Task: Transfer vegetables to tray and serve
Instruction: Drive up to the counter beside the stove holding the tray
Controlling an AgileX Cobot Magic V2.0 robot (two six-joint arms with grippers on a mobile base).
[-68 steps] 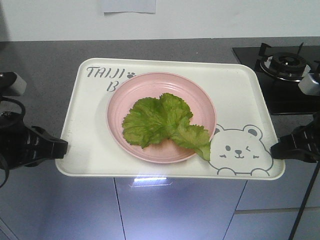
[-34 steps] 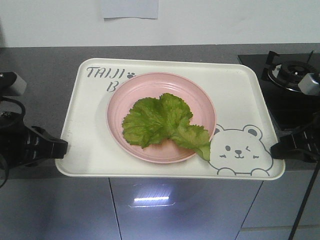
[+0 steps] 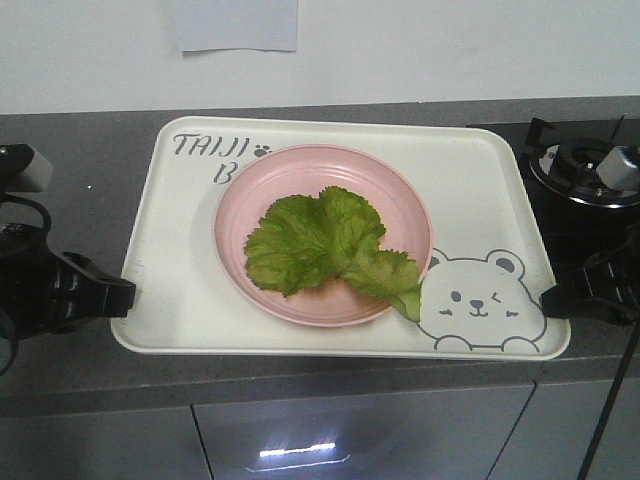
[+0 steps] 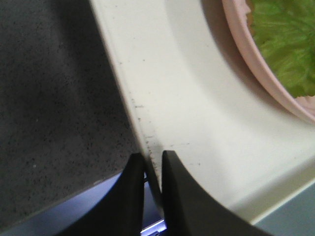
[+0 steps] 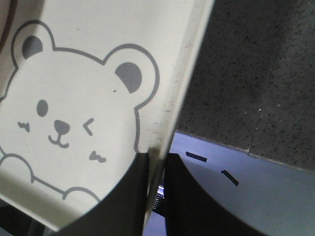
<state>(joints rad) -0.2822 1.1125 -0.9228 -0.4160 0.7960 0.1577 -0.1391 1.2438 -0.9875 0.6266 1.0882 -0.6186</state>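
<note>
1. The lettuce leaves (image 3: pixel 325 245) lie in the pink plate (image 3: pixel 228 215) at the tray's (image 3: pixel 470 180) middle. One leaf tip hangs over the plate's rim towards the bear drawing (image 3: pixel 480 300).
2. The transfer looks done and serving is the step in hand. The tray is held up over the grey countertop (image 3: pixel 80 180), not touching it.
3. Next, both arms need to travel together and level, so the plate does not slide and the thin rim does not slip.
4. The left gripper (image 4: pixel 150 160) reaches in slanting downward at the tray's left rim, jaws pinching it. The right gripper (image 5: pixel 156 160) mirrors this beside the bear, also clamped on the rim.
5. A gas stove (image 3: pixel 585 175) lies just beyond the tray's right edge.
</note>
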